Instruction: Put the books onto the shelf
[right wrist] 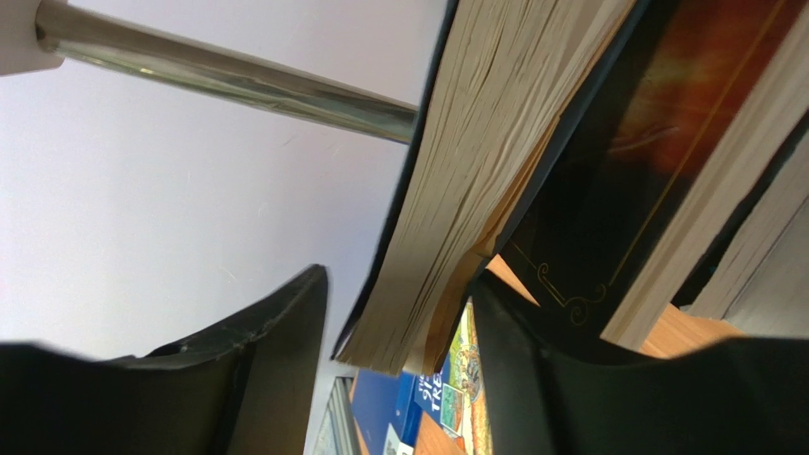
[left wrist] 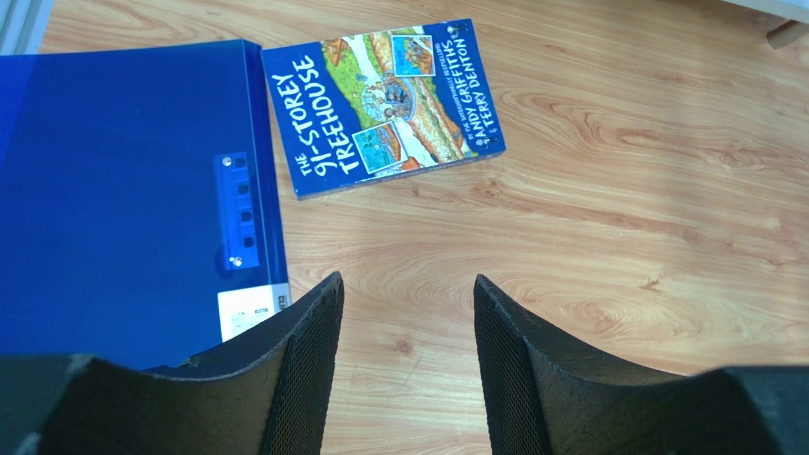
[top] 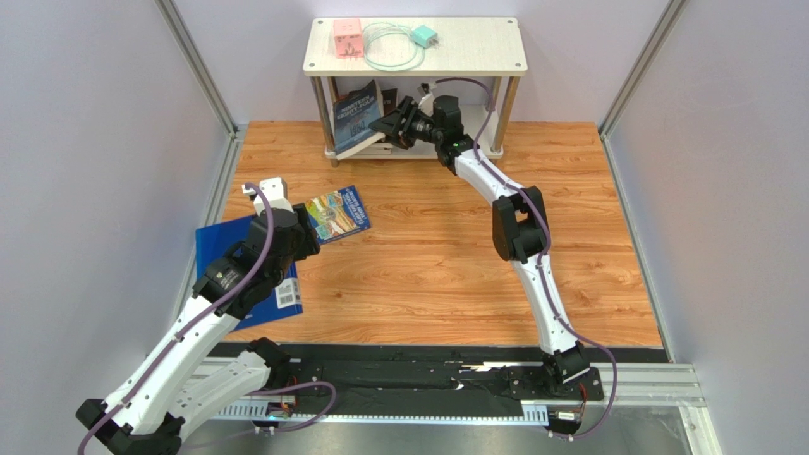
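The shelf [top: 475, 49] stands at the back of the wooden floor. On its lower tier a dark blue-grey book [top: 356, 116] leans to the left. My right gripper [top: 391, 126] is at that book's lower corner. In the right wrist view the book's page edge [right wrist: 475, 171] hangs between the fingers of the open right gripper [right wrist: 399, 280], apart from the left finger; a black book [right wrist: 608, 180] stands beside it. A blue illustrated book [top: 338, 213] [left wrist: 380, 104] lies flat on the floor. My left gripper [top: 306, 226] [left wrist: 408, 284] hovers open just short of it, with nothing between its fingers.
A large blue folder [top: 216, 242] [left wrist: 114, 190] lies under my left arm, touching the illustrated book's edge. On the shelf's top board sit a pink box [top: 346, 36], a coiled cable [top: 391, 49] and a teal adapter [top: 423, 37]. A silver shelf post [right wrist: 237, 81] runs past the right gripper.
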`<state>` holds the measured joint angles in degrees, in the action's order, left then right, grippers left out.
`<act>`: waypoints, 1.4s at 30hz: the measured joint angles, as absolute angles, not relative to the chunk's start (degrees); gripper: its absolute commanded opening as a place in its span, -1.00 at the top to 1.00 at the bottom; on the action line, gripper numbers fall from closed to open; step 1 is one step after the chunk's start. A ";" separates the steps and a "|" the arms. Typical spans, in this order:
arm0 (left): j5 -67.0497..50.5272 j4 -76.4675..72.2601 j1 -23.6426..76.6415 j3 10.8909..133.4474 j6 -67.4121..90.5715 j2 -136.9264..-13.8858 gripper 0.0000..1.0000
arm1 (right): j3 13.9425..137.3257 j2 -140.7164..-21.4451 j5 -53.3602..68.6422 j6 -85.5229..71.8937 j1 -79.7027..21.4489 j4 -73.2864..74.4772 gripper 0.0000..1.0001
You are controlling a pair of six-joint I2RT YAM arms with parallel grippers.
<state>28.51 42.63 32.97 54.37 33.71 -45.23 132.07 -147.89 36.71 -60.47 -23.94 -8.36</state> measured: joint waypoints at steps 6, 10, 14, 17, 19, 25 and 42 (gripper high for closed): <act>27.70 42.61 32.97 54.04 33.71 -45.21 -0.15 | 131.44 -147.87 35.75 -59.83 -23.94 -7.14 -0.39; 27.27 42.57 32.97 53.93 33.71 -45.17 -0.14 | 126.28 -146.71 35.55 -58.94 -23.94 -7.25 -0.36; 27.03 42.52 32.97 53.52 33.71 -45.06 -0.14 | 119.20 -143.79 35.92 -57.52 -23.97 -6.76 -0.18; 26.81 42.37 32.97 52.99 33.76 -45.04 -0.13 | 115.24 -141.73 35.97 -57.04 -23.97 -7.11 -0.11; 26.55 42.24 32.97 52.51 33.78 -45.04 -0.12 | 113.71 -140.68 36.05 -56.99 -23.97 -7.66 -0.06; 25.78 42.19 32.97 51.07 34.20 -44.73 -0.12 | 110.78 -138.98 37.28 -57.17 -24.05 -11.57 -0.02; 24.69 40.91 32.97 49.98 34.20 -46.59 -0.06 | 111.79 -137.62 37.52 -56.34 -24.73 -11.81 -0.03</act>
